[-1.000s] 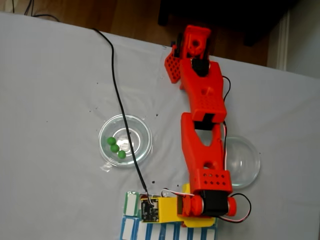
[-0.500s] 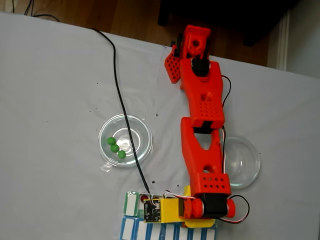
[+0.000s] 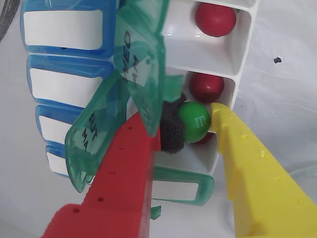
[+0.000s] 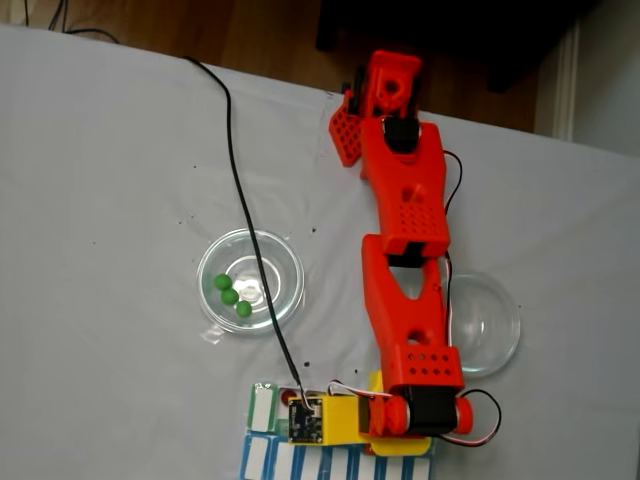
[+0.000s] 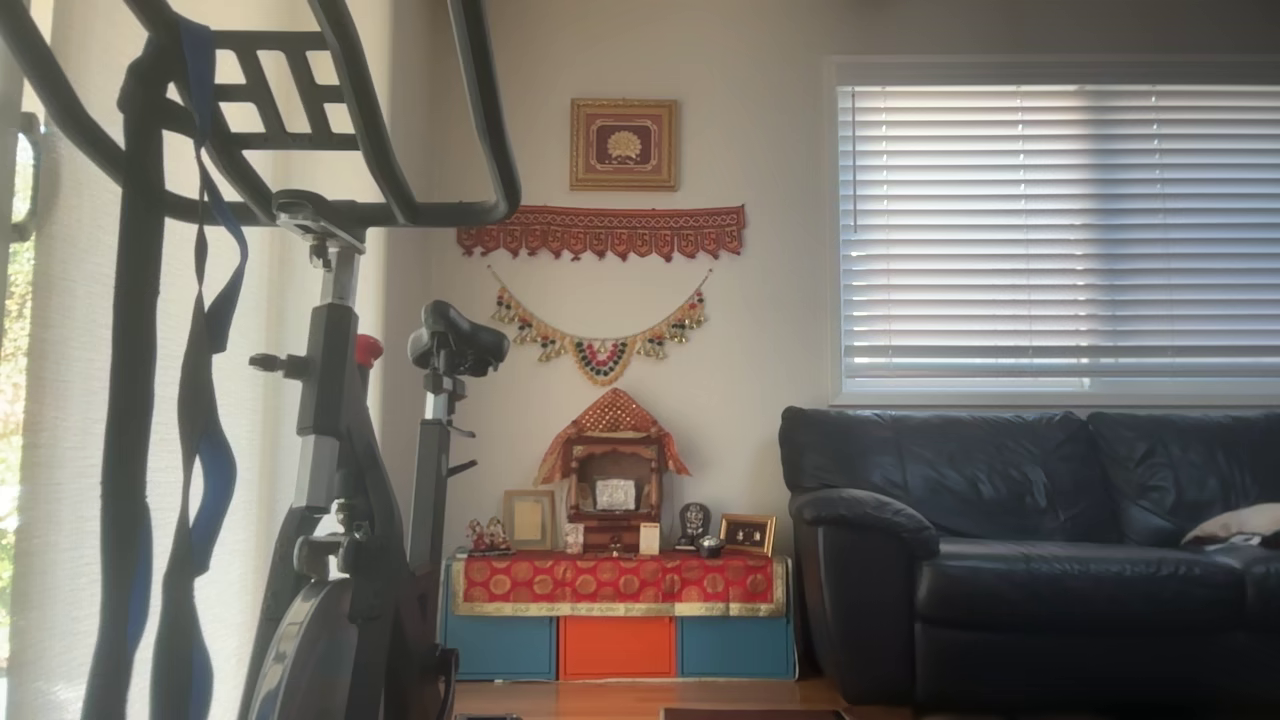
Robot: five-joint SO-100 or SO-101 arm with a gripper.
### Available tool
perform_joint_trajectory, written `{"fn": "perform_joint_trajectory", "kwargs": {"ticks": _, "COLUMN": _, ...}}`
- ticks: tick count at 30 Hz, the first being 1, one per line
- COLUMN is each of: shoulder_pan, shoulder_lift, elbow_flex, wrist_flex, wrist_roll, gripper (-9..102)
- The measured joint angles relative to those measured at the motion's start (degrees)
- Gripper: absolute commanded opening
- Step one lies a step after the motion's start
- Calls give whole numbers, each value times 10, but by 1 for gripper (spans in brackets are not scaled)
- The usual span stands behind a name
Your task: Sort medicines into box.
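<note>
The gripper (image 3: 195, 126) pinches a green pill (image 3: 194, 122) just above an open compartment of the pill box (image 3: 237, 64), where red pills (image 3: 214, 19) already lie. Three green pills (image 4: 230, 296) wait in the glass dish (image 4: 285, 262) up-table from the box, so sorting looks roughly half done.

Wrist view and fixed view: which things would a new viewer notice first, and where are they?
In the wrist view, the gripper holds a green pill between its red and yellow fingers, over an open white compartment of the pill box; red pills lie in the compartments there. In the fixed view, three green pills lie in a glass dish left of the red arm.
</note>
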Motion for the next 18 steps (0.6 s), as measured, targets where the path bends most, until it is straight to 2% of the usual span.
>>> {"fn": "perform_joint_trajectory", "kwargs": {"ticks": 7, "shoulder_pan": 0, "shoulder_lift": 0, "elbow_flex": 0, "wrist_flex": 0, "wrist_roll": 0, "gripper": 21}}
{"fn": "perform_joint_trajectory", "kwargs": {"ticks": 18, "shoulder_pan": 4, "shoulder_lift": 5, "elbow_flex": 4, "wrist_flex": 0, "wrist_roll": -6, "gripper": 22}}
